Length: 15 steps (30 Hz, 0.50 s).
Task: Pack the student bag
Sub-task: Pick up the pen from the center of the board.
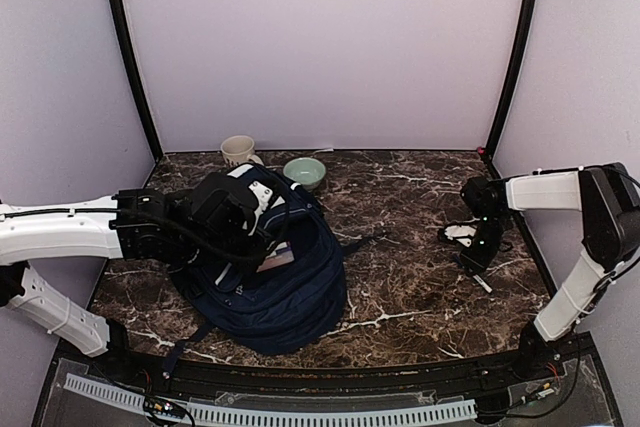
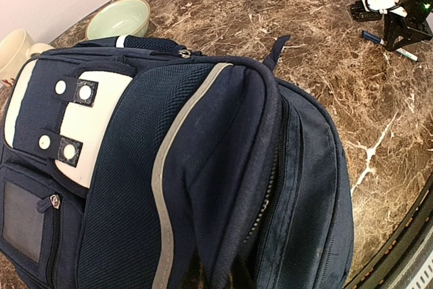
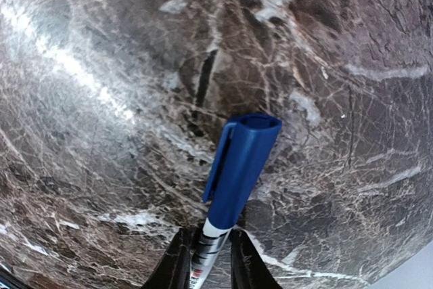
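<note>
Right wrist view: a blue-capped marker [image 3: 237, 167] is pinched by the right gripper [image 3: 208, 243] above the marble table [image 3: 101, 99]. The student bag [image 1: 285, 287] is laid left of centre, its fabric clamped by the left gripper [image 2: 216, 277].

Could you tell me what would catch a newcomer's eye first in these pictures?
The big navy student bag lies left of centre, its fabric pinched by the left gripper. At the right, the right gripper clamps a blue-capped marker on the marble table.
</note>
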Each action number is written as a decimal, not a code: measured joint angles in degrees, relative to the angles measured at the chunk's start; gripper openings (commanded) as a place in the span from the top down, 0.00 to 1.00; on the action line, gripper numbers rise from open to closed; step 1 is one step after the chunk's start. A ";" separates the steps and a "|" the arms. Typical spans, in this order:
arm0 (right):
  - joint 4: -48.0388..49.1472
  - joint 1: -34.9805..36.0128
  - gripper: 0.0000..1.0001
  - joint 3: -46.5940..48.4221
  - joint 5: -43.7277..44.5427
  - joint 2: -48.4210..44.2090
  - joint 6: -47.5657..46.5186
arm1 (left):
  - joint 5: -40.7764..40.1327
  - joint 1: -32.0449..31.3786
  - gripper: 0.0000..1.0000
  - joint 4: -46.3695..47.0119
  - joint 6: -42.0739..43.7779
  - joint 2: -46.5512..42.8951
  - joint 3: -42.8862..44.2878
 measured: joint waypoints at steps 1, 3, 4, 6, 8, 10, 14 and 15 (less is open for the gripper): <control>-0.11 0.00 0.83 0.02 -0.11 0.09 0.20 | 0.02 0.00 1.00 0.07 0.02 0.22 0.00; -0.35 0.00 0.85 0.15 -0.31 0.22 0.35 | 0.13 -0.02 1.00 0.22 0.02 0.55 0.00; -0.44 0.00 0.87 0.22 -0.39 0.28 0.46 | 0.15 -0.04 1.00 0.22 0.02 0.70 0.00; -0.76 0.00 0.92 0.46 -0.50 0.52 0.72 | 0.20 -0.04 1.00 0.24 0.04 0.92 0.00; -0.92 0.00 0.97 0.52 -0.50 0.55 0.98 | 0.24 -0.04 1.00 0.26 0.04 1.05 0.00; -1.01 0.00 0.99 0.63 -0.46 0.59 1.16 | 0.24 -0.04 1.00 0.26 0.04 1.07 0.00; -1.73 -0.02 1.00 1.16 -1.18 0.79 1.33 | 0.33 -0.04 1.00 0.31 0.07 1.11 0.00; -2.16 -0.02 1.00 1.55 -1.77 0.83 1.31 | 0.37 -0.04 1.00 0.33 0.09 1.14 0.00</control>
